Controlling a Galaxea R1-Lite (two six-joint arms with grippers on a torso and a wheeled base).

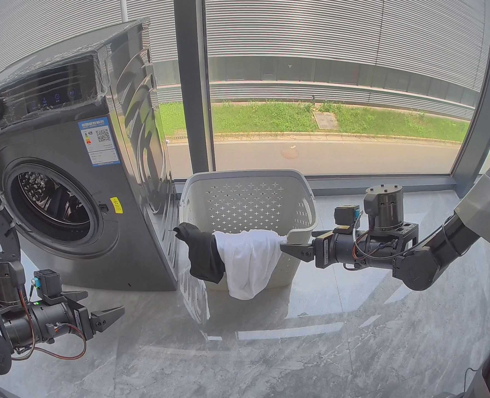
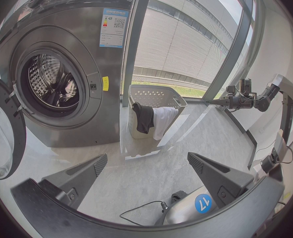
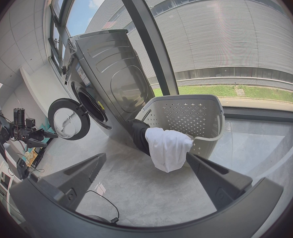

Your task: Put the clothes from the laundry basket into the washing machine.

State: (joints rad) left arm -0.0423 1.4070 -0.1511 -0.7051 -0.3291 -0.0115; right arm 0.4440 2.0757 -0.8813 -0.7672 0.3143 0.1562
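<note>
The pale laundry basket [image 1: 256,200] stands on the floor beside the grey washing machine [image 1: 129,139]. A white garment [image 1: 249,261] and a black garment [image 1: 203,252] hang over its front rim, both also in the right wrist view, white [image 3: 168,147] and black [image 3: 139,134]. My right gripper [image 1: 292,249] is open, level with the rim and right beside the white garment's edge. My left gripper [image 1: 111,317] hangs open and empty, low in front of the machine. The round door [image 2: 1,129] is swung open and the drum [image 2: 52,81] is bare.
Grey marble floor [image 1: 289,344] spreads in front of the basket and machine. A window wall with a dark pillar [image 1: 192,73] runs close behind the basket. A cable [image 2: 136,210] lies on the floor by my base.
</note>
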